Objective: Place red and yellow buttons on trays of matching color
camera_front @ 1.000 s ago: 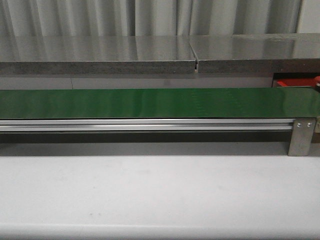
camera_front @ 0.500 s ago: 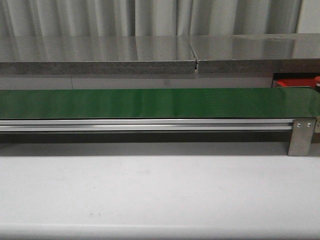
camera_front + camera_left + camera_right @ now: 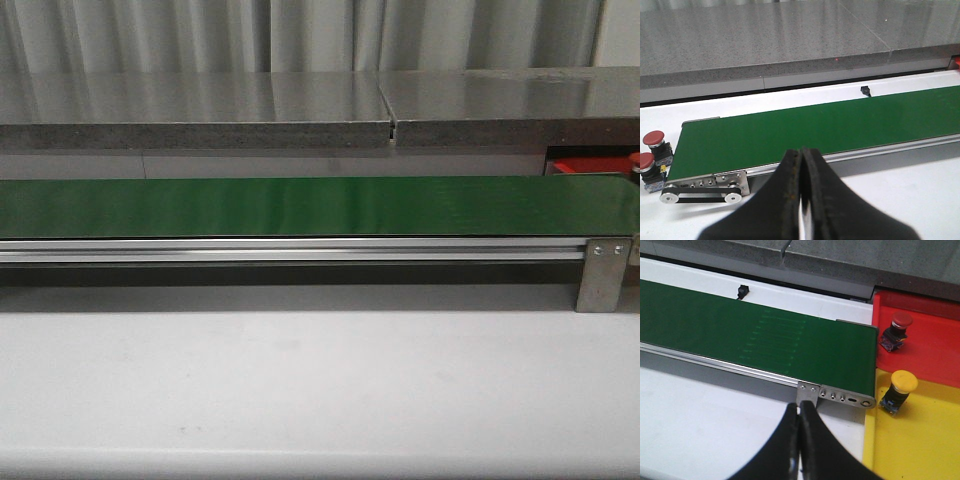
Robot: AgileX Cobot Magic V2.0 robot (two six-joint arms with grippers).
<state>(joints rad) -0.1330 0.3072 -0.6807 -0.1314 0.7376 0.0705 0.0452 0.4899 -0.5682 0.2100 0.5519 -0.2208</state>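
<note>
In the right wrist view a red button (image 3: 896, 328) stands on the red tray (image 3: 932, 352) and a yellow button (image 3: 899, 391) stands on the yellow tray (image 3: 920, 445), both past the belt's end. My right gripper (image 3: 799, 410) is shut and empty over the white table in front of the belt's end bracket. In the left wrist view two red buttons (image 3: 653, 142) (image 3: 647, 166) stand on the table beside the belt's other end. My left gripper (image 3: 801, 155) is shut and empty, near the belt's front rail. A sliver of the red tray (image 3: 590, 166) shows in the front view.
The green conveyor belt (image 3: 300, 205) runs across the table, with an aluminium rail (image 3: 290, 250) and end bracket (image 3: 602, 272). A grey stone counter (image 3: 300, 105) stands behind it. A small black sensor (image 3: 865, 90) sits at the belt's far edge. White table (image 3: 320, 390) lies in front.
</note>
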